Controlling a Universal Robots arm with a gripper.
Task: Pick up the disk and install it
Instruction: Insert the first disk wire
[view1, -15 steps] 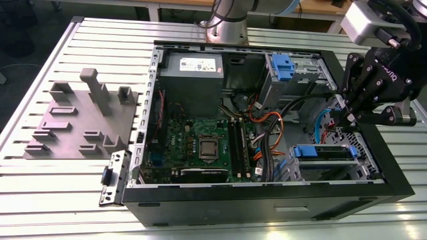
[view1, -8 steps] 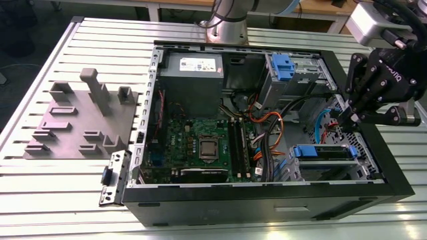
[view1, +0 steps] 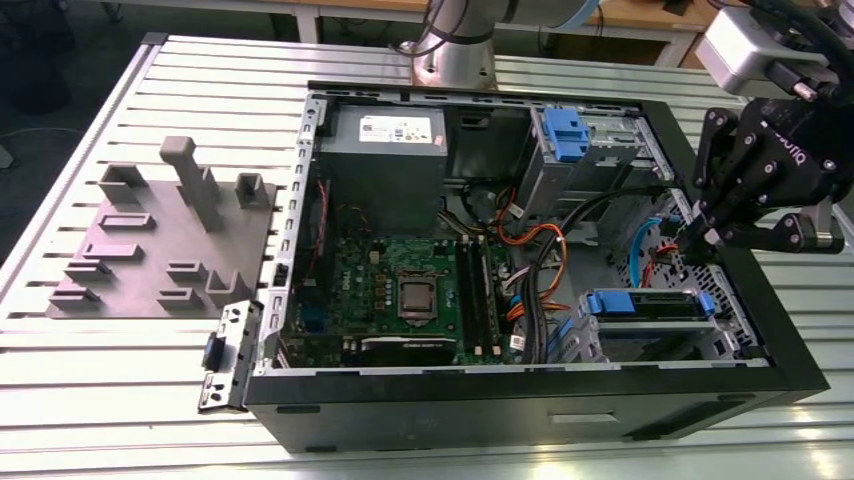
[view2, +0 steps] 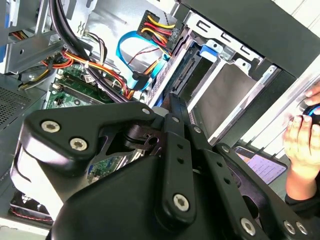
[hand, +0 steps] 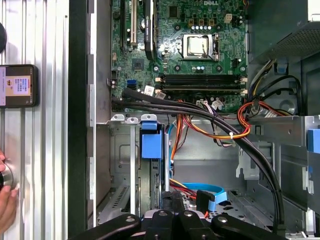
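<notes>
Gripper (view1: 697, 243) over the open computer case (view1: 534, 385), its fingertips visible in the exterior view.

In the exterior view the gripper hangs at the case's right wall, above the drive cage where the disk (view1: 650, 304) sits with its blue tab showing. The jaws are closed. A person's hand (view2: 302, 142) rests on the table, partly cut off.
</notes>
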